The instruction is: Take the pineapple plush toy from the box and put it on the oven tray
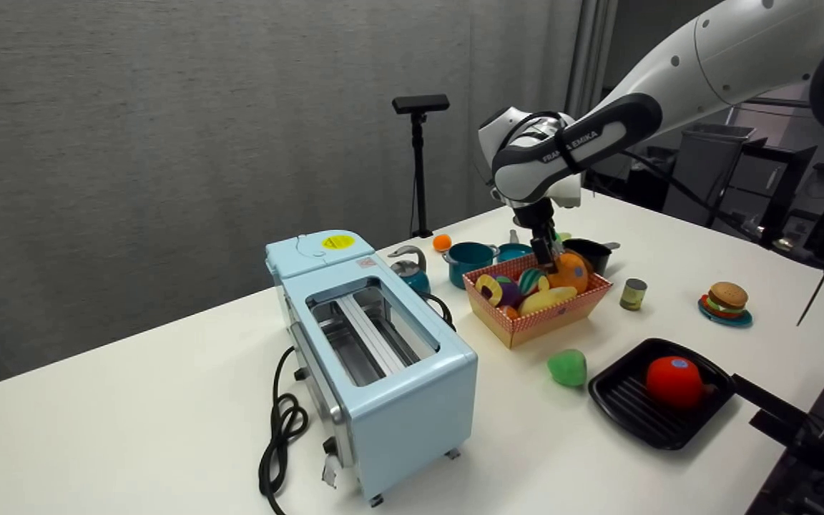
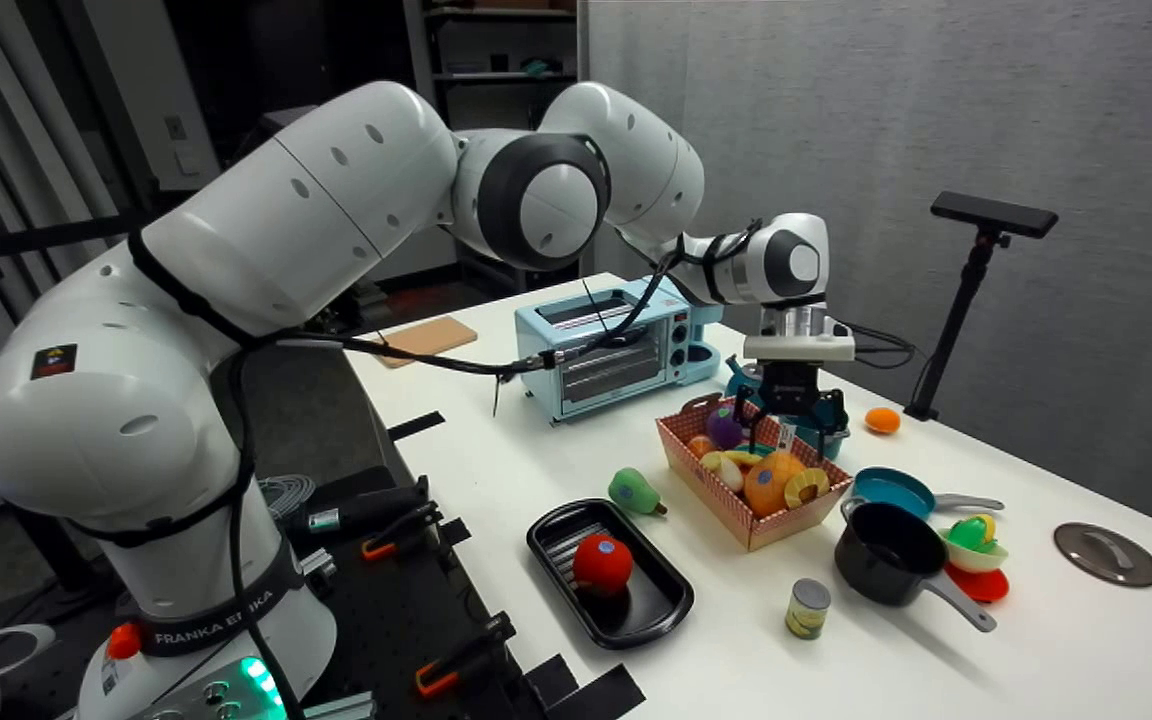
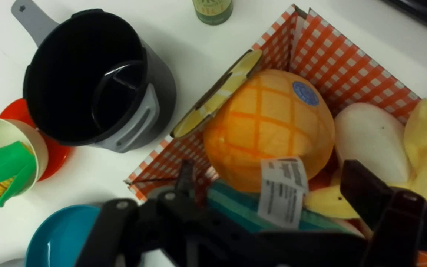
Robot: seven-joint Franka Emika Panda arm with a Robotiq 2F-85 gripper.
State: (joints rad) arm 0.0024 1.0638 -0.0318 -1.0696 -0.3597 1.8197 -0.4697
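The pineapple plush toy (image 3: 269, 126), yellow-orange with an orange grid and a white tag, lies in the checked, open-topped box (image 2: 711, 495) at one end. In the wrist view my gripper (image 3: 269, 174) stands open, one fingertip to either side of the toy's tagged end, and most of the toy lies ahead of the fingers. Nothing is held. In both exterior views the gripper (image 1: 549, 266) points down into the box, close to the pineapple toy (image 2: 768, 485). The black, ridged oven tray (image 2: 651, 600) rests on the table with a red round toy (image 2: 603, 565) in it.
Other soft toys crowd the box, including a white one (image 3: 371, 141) and a striped teal one (image 3: 235, 202). A black pot (image 2: 891, 555) and a can (image 2: 808, 610) stand close by. Between box and tray sits a green pear (image 1: 568, 367). The light-blue toaster (image 1: 412, 422) stands nearby.
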